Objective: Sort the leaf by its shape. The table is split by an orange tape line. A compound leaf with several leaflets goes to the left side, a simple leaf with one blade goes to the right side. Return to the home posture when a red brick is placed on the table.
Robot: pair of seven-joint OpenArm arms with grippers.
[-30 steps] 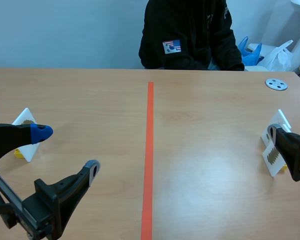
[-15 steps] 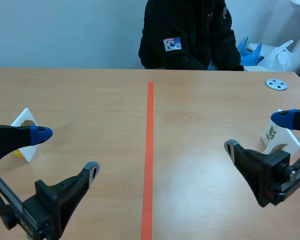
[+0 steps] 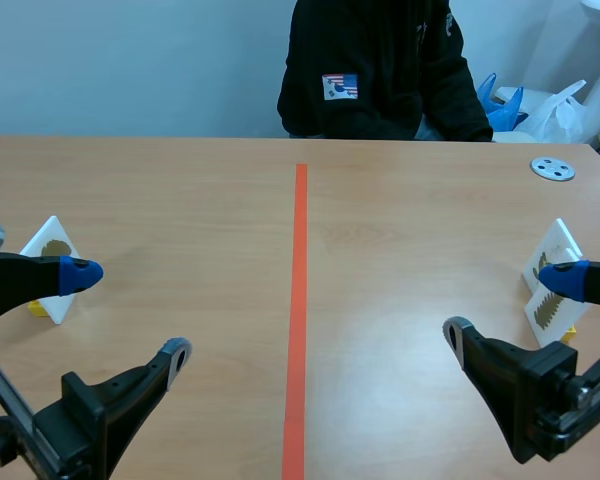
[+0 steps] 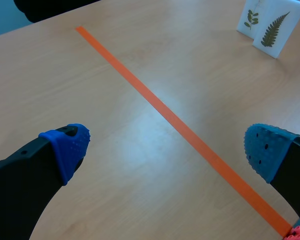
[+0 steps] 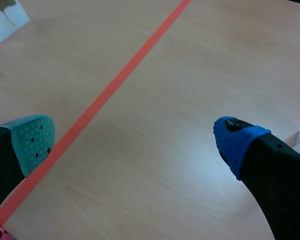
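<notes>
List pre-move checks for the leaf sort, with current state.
1. Left end effector open and empty: ok.
2. Right end effector open and empty: ok.
3. Orange tape line unobstructed: ok.
4. Fern card and sprig card readable: ok, both show several leaflets, upright, right of the tape.
5. Left-side card leaf shape: cannot tell.
6. Red brick: none in view, ok.

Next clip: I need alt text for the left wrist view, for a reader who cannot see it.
The left gripper hangs open over a wooden table, its blue-padded fingers wide apart and holding nothing. An orange tape line crosses the table between them; beyond it stand two white cards, each showing a leaf.
</notes>
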